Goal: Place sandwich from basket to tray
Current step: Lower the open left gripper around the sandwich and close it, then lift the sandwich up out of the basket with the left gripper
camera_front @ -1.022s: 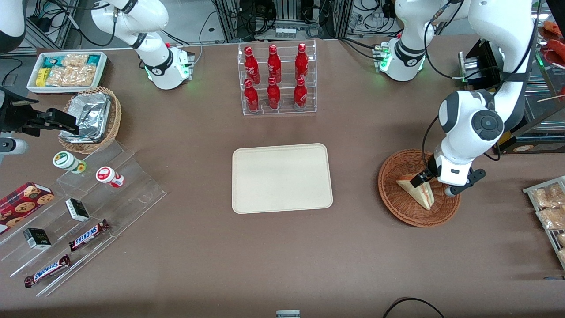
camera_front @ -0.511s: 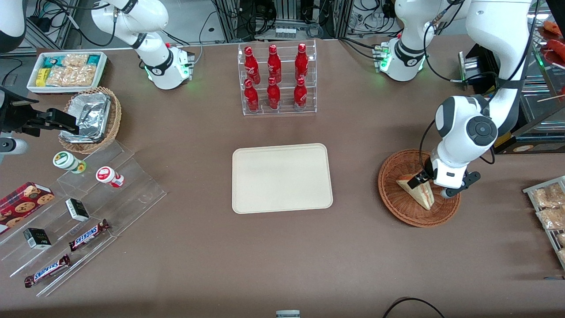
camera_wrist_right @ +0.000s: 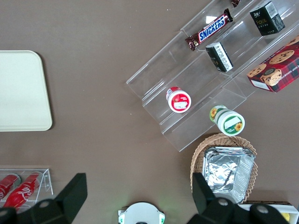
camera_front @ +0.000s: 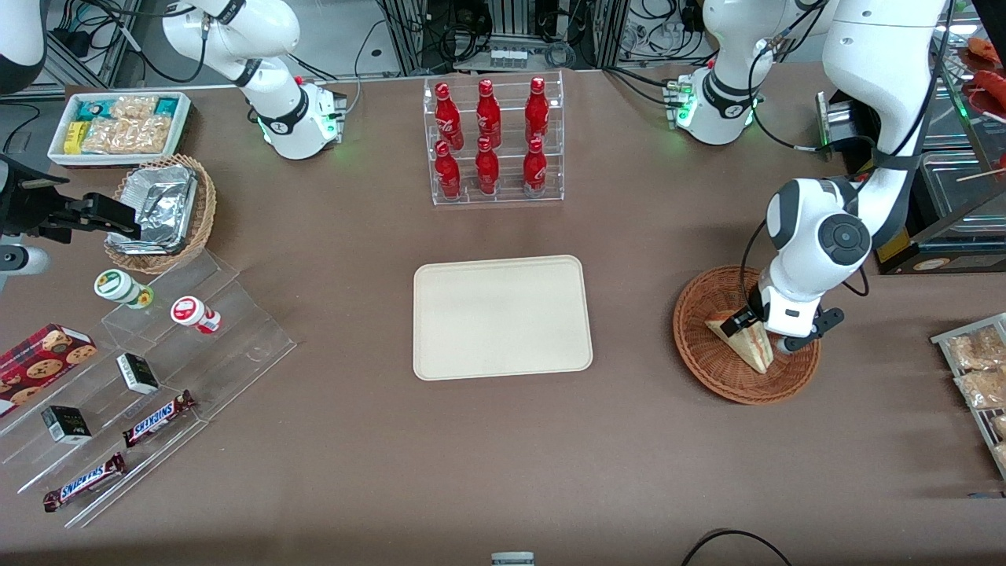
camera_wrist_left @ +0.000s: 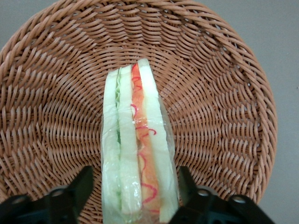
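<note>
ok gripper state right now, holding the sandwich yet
Gripper: open, fingers either side of the sandwich in the basket, not yet gripping it.

Robotics lab mocked up as a snack shop: brown tabletop (camera_front: 314, 456) with arm bases bolted on, cable clutter at its edge, acrylic rack of red bottles (camera_front: 493, 141), tiered stand of chocolate bars (camera_front: 157, 419).

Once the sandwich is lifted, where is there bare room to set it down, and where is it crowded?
The tray is bare all over. Bare table runs between it and the basket, where the gripper stands open astride the sandwich. Crowded: the bottle rack farther from the camera than the tray, and the stepped snack stand toward the parked arm's end.
</note>
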`<state>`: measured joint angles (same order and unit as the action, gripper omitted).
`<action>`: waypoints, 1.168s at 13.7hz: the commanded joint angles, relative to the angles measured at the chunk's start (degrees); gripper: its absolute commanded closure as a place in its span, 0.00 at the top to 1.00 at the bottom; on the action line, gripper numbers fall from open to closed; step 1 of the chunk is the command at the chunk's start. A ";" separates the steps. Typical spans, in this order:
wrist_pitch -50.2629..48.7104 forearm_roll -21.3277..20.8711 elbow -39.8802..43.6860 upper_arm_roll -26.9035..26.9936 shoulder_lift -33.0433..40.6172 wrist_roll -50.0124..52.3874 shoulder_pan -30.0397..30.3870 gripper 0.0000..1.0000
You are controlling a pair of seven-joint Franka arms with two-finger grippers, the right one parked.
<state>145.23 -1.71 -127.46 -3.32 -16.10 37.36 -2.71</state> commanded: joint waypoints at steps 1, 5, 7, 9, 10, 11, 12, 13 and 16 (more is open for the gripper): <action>0.93 -0.93 -0.94 0.07 0.54 1.31 -0.11 0.00; -1.78 -0.93 0.54 0.07 3.00 1.05 -0.19 0.00; -10.10 -1.02 5.18 -0.01 4.67 0.61 -0.54 0.00; -18.10 -1.02 11.33 -0.80 5.55 0.43 -1.24 0.00; -22.14 -1.28 15.19 -1.42 5.29 0.52 -2.64 0.00; -25.40 -1.37 18.79 -1.51 5.03 0.95 -4.13 0.00; -27.26 -1.20 22.05 -1.51 4.94 1.39 -5.80 0.00; -28.59 -0.93 24.78 -1.60 4.85 2.01 -7.12 0.00; -30.62 -0.58 30.94 -1.86 2.31 2.62 -14.32 0.00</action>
<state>116.35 -2.00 -101.55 -5.64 -10.57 38.44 -12.38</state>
